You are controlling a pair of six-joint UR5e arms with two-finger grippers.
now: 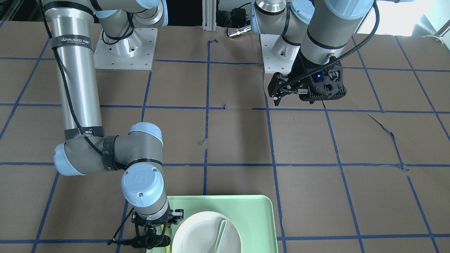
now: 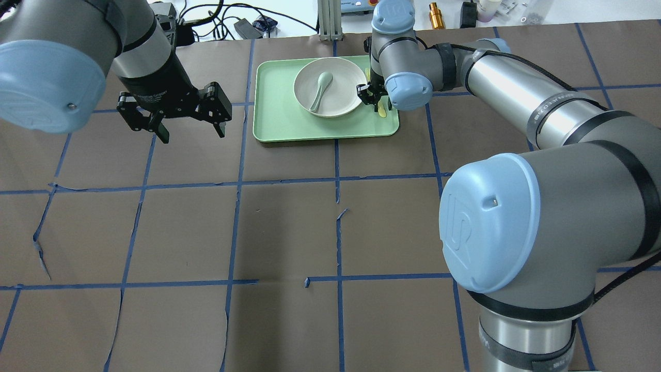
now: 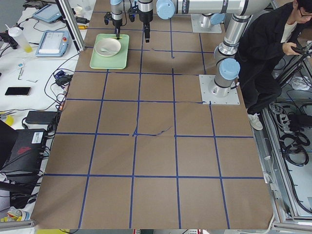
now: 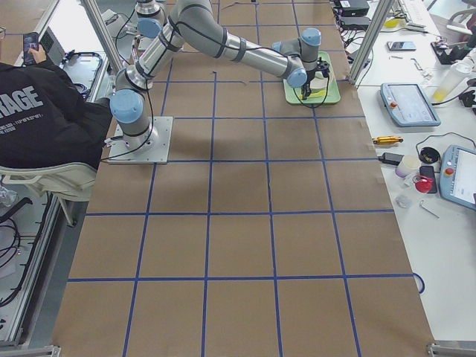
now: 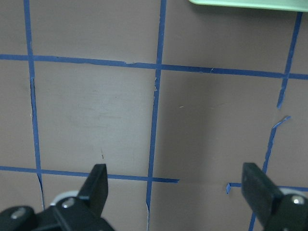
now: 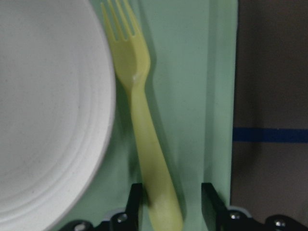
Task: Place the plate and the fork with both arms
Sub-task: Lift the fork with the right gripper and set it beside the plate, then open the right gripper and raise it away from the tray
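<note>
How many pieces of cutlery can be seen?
2. The spoon lies in the plate; the fork lies on the tray beside it, between the jaws of the right gripper. None seems hidden.

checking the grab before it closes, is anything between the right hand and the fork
Nothing visible. The fork has its handle lying between the fingers of the open right hand, flat on the green tray. The plate sits close beside the fork on one side, not between them.

A robotics lab: grid-taped table (image 3: 156, 156), teach pendants (image 4: 405, 104), loose cables (image 3: 292, 141).
</note>
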